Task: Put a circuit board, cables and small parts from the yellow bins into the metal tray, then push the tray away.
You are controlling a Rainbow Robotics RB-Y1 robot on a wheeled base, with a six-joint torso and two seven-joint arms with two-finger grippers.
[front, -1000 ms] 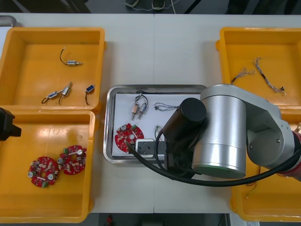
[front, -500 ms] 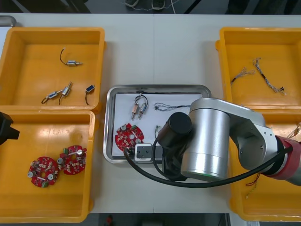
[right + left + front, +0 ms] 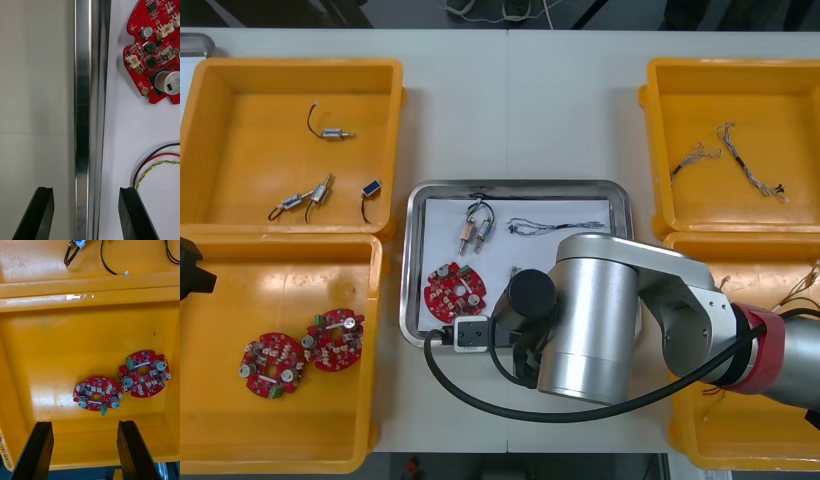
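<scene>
Metal at its rim and white inside, the tray (image 3: 510, 186) lies on the light table (image 3: 510, 100) between the yellow bins (image 3: 240, 300). It holds a round red circuit board (image 3: 455, 291) by its near left corner, two small metal parts (image 3: 473, 232) beyond the board and a thin cable (image 3: 545, 226) to their right. The right gripper (image 3: 85, 191) stands over the tray's rim close to that board, its black fingers wide apart and clamped on nothing. One finger is above the bare table, the other above the white inside, just beside a red and yellow cable (image 3: 150, 170). Whether either finger touches the rim cannot be told. The right arm (image 3: 600, 310) covers the tray's near right part. The left gripper (image 3: 84, 423), fingers likewise apart and empty, hangs above the near left bin, where two more boards (image 3: 97, 393) lie just beside each other. More loose metal parts (image 3: 330, 133) sit in the far left bin, and thin cables (image 3: 740, 160) in the far right one.
</scene>
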